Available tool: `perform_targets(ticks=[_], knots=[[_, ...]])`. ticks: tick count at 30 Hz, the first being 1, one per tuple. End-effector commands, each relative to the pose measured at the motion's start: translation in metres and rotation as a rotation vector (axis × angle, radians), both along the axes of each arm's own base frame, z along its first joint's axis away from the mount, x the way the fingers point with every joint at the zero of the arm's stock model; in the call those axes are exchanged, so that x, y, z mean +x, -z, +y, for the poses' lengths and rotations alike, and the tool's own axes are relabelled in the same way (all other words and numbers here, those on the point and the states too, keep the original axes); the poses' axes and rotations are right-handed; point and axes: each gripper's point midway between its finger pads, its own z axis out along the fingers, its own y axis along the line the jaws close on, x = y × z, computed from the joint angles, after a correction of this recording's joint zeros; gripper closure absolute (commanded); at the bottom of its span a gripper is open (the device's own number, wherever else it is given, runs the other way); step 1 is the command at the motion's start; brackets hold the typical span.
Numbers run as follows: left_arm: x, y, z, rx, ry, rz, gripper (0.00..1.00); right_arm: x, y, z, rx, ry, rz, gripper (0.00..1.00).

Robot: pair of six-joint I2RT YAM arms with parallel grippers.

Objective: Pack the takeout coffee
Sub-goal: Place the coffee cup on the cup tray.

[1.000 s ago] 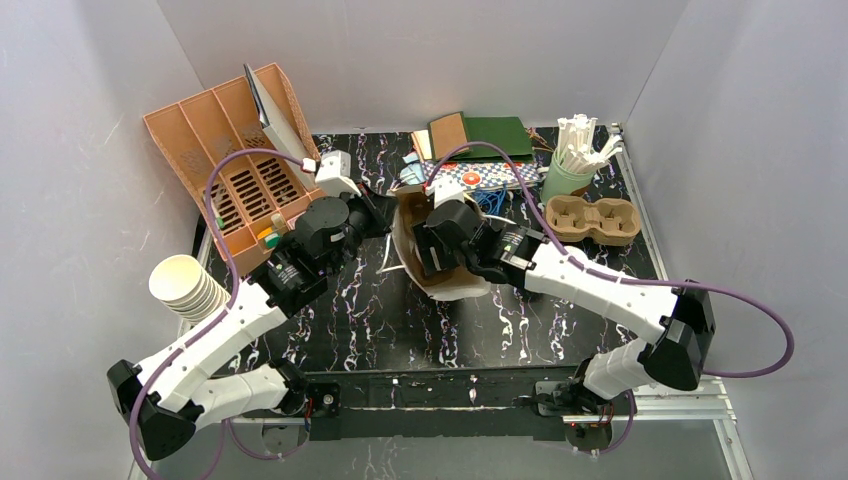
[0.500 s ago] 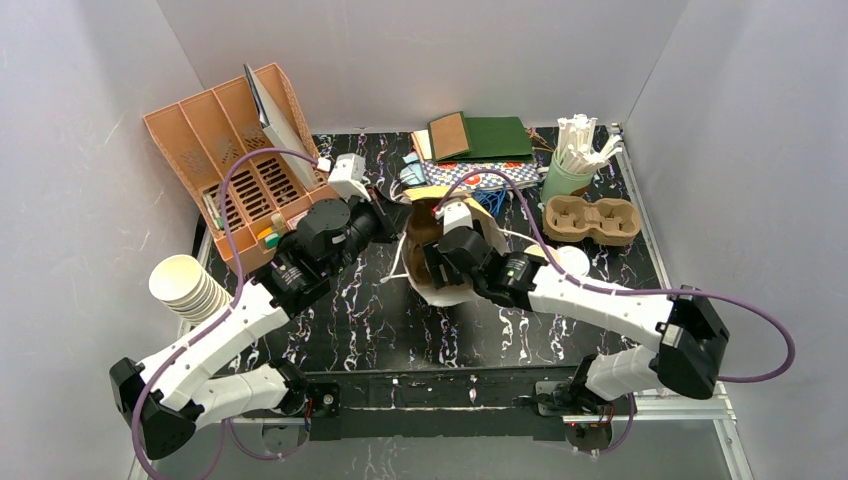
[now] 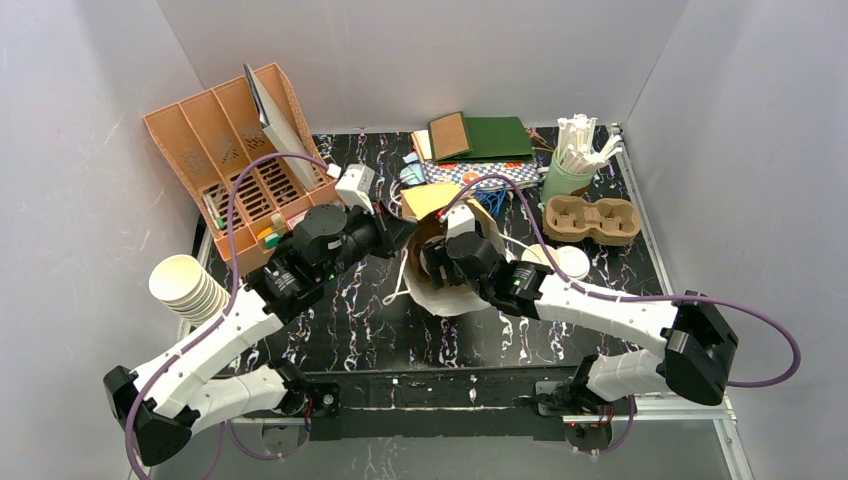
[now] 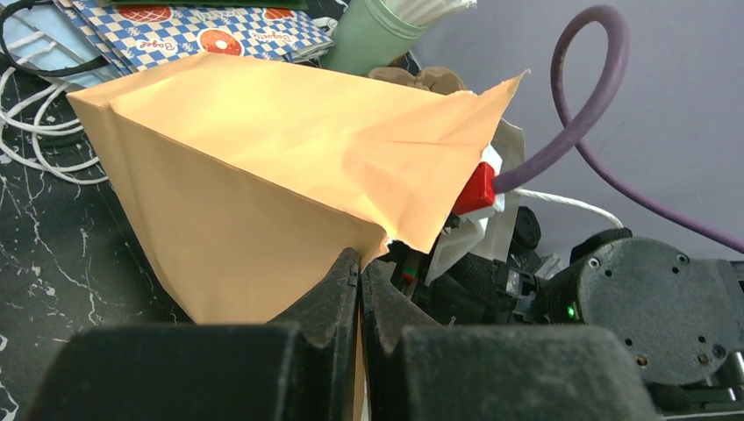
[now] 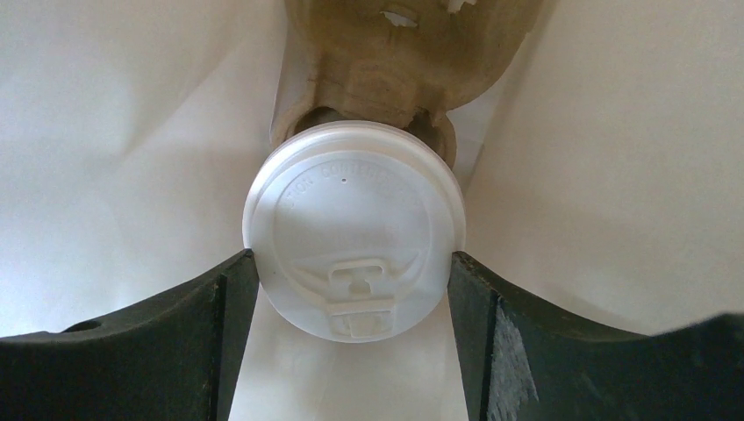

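The coffee cup (image 5: pixel 354 232), seen from above as a round white lid, is inside the paper bag (image 4: pixel 246 175). The right gripper (image 5: pixel 353 263) holds it at the lid rim, with one black finger (image 5: pixel 219 324) pressed against each side. Below the cup, at the bottom of the bag, lies a pulp carrier (image 5: pixel 395 53); I cannot tell if the cup already sits in one of its pockets. The left gripper (image 4: pixel 360 272) is closed on the ragged edge of the bag mouth and holds the bag open.

The step in hand is, I judge, to set the cup down in the bag. To do it well, the right arm should go straight down until the cup is seated in the carrier. Then the fingers should part only a little and rise vertically, so that they catch neither the lid nor the bag wall. The left gripper should not pull harder, because the paper looks thin.

Loose round lids lie on the black marbled table (image 3: pixel 340 320), just beside the right arm and near an empty tray (image 3: pixel 592 220). A green cup of stirrers (image 3: pixel 572 165) is at the back right and an orange organiser (image 3: pixel 235 170) at the back left. Plain pale walls close three sides.
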Motion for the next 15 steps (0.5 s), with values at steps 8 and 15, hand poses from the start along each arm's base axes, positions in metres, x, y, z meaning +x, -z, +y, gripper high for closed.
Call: perform_targets(ticks=[8, 15], knots=[[-0.03, 0.021, 0.012, 0.098, 0.086, 0.059, 1.0, 0.006, -0.002, 0.011, 0.057, -0.009, -0.039, 0.61], [-0.041, 0.034, 0.023, 0.187, 0.1, 0.119, 1.0, 0.003, 0.02, 0.017, 0.043, -0.055, 0.002, 0.62]])
